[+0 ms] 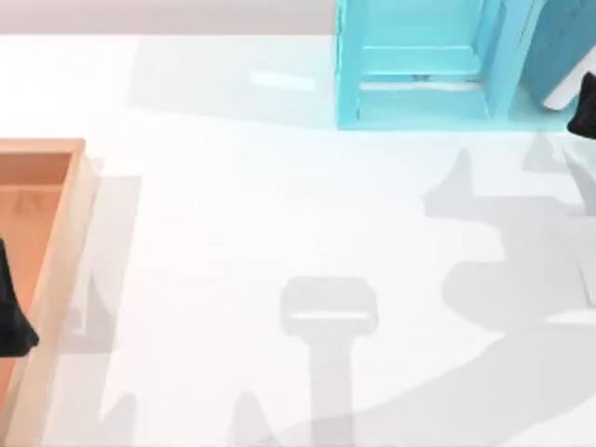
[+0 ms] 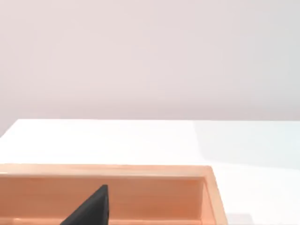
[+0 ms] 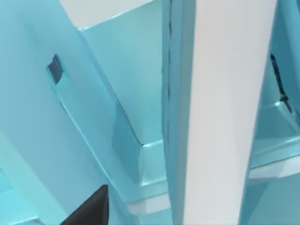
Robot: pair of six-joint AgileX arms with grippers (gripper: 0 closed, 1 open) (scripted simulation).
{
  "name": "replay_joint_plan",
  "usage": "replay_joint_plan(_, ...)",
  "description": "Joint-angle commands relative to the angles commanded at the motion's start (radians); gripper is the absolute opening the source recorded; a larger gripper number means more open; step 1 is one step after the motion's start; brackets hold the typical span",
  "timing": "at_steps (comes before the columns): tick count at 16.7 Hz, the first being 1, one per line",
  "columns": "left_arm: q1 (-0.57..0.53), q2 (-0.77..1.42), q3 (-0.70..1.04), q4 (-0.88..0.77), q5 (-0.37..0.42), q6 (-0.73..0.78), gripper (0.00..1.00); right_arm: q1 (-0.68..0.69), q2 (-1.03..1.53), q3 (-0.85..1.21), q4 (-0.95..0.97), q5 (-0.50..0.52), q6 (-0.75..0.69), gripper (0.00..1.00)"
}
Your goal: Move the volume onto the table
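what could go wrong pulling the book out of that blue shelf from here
1. The volume stands tilted in the light-blue shelf unit at the table's far right; dragged at an angle, it may catch a shelf wall.
2. The right gripper is close against the shelf, so it may bump the frame.
3. A loose hold could let the thick book slip and drop.
The left gripper hangs over the orange tray.

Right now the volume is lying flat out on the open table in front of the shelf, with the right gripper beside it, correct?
Not quite. The volume has not reached the open table; the top view shows it leaning in the light-blue shelf unit at the far right. The right gripper is indeed beside it. The left gripper sits over the orange tray.
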Motion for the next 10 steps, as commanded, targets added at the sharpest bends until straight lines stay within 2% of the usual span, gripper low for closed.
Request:
replay_joint_plan(4,0.000,0.000,0.000,0.000,0.000,0.000,1.00,0.002,0.043,0.072,-0.027,0.007,0.001,1.00)
replay_joint_plan(10,0.000,0.000,0.000,0.000,0.000,0.000,1.00,0.018,0.202,0.365,-0.157,0.026,0.003,1.00)
